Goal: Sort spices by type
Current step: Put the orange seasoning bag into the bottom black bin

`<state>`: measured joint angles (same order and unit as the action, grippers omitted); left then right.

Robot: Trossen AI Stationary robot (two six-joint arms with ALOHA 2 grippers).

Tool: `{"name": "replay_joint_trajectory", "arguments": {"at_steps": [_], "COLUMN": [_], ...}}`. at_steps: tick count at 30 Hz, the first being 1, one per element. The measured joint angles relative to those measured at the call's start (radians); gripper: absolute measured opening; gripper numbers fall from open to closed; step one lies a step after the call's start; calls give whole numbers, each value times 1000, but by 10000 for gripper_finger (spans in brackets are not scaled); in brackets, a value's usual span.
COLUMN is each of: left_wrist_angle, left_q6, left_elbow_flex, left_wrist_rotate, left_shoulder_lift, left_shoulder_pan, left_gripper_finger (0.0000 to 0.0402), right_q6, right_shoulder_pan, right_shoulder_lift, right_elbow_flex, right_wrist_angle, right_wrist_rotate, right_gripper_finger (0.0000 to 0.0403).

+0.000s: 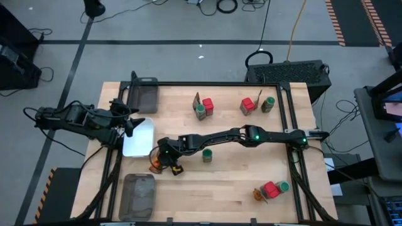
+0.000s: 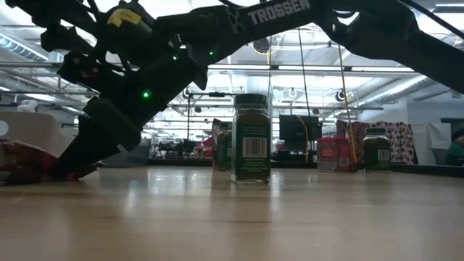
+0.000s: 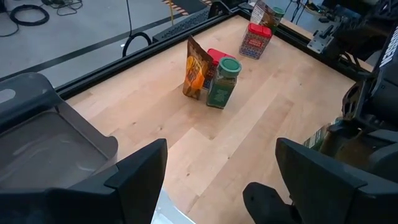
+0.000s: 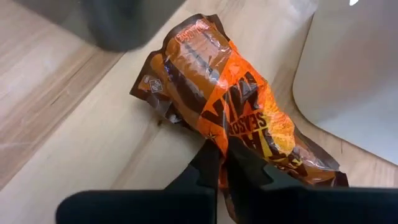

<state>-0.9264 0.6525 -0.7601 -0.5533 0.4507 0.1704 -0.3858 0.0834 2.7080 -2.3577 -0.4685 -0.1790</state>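
Three kinds: red boxes (image 1: 208, 104), green-lidded jars (image 1: 206, 154) and brown-orange sachets, scattered in small groups over the bench (image 1: 232, 188).
Sachet in hand: brown-orange sachet (image 4: 230, 106), lying flat near the left edge of the bench, just beside the white dish (image 1: 139, 137).
Right gripper (image 4: 219, 163): reached across from the right side, fingers pinched together on a fold of the sachet's film, clenched on that sachet.
Left gripper (image 3: 221, 168): released, fingers standing wide, hovering over the white dish at the left edge; nothing between them.
Grey trays: one tray (image 1: 144, 94) at the far left corner, another tray (image 1: 138, 194) at the near left corner; contents not discernible.
Far groups: a jar, a box and a sachet together near the far edge, a second such group farther right along it.
Near right corner: one more box, jar and sachet clustered.
Lone jar: upright mid-bench, near the right arm.
Handling, judged: light, soft and crinkly; glossy film likely slippery, contents free to shift, so sagging and swinging to be expected once lifted.
Where to hold, judged: a firm pinch on a gathered fold or a sealed seam, not on the bulging middle; thin film could slide out of a shallow pinch.
Step, judged: pickup of this sachet under way, lift not yet evident.
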Motion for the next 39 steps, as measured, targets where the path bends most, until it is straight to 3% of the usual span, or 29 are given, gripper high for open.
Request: {"name": "replay_joint_trajectory", "arguments": {"at_steps": [3, 11, 21, 30, 35, 39], "left_wrist_angle": [-1, -1, -1, -2, -3, -2], "left_q6": [-3, -3, -3, -4, -4, -3], "left_elbow_flex": [0, 0, 0, 0, 0, 0], "left_wrist_rotate": [0, 0, -9, -14, -15, -8], "left_shoulder_lift": [0, 0, 0, 0, 0, 0], "left_shoulder_pan": [0, 0, 0, 0, 0, 0], "left_gripper_finger": [303, 303, 303, 303, 303, 303], "right_q6": [-28, -341, -542, -683, -804, -805], "right_shoulder_pan": [1, 36, 96, 179, 237, 278], "right_shoulder_lift": [-29, -144, -183, -183, -183, -182], "right_elbow_flex": [4, 4, 3, 3, 3, 2], "right_wrist_angle": [-28, -67, 0, 184, 290, 322], "right_wrist_rotate": [29, 295, 553, 707, 709, 706], "right_gripper_finger": [3, 1, 0, 0, 0, 0]}}
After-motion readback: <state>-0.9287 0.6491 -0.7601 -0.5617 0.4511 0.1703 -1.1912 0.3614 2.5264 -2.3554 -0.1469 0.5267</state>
